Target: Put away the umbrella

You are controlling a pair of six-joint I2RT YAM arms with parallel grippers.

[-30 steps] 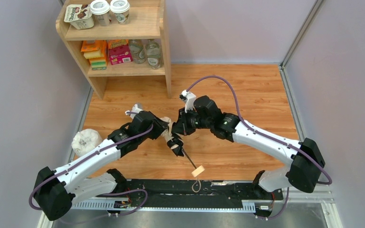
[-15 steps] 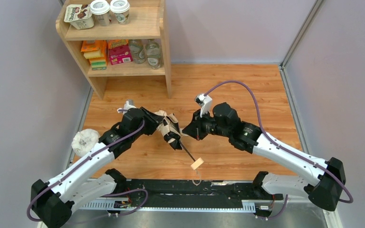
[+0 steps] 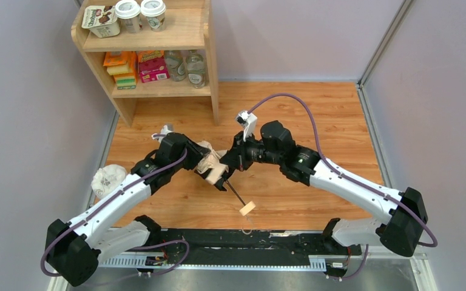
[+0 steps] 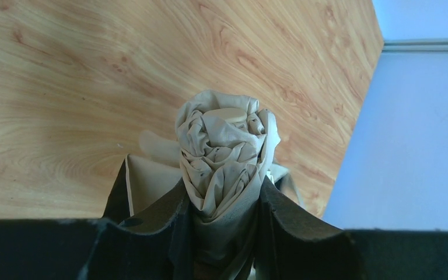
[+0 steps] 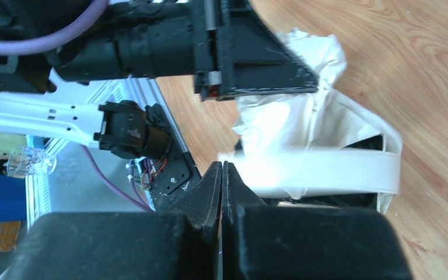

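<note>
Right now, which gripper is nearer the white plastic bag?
Left. The left gripper, clamping the umbrella, sits right of the white plastic bag; the right gripper is farther right, past the umbrella.

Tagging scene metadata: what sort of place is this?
Probably a robot lab cell staged like a home: grey partition walls around a wood-grain tabletop, plus a small wooden shelf of packaged groceries.

You get bright, even light from above in the top view, with only soft shadows on the table (image 3: 340, 121). In your right wrist view the umbrella (image 5: 309, 122) glares white and loses detail. The fingers (image 4: 303, 245) near each wrist lens look dark and blurry
</note>
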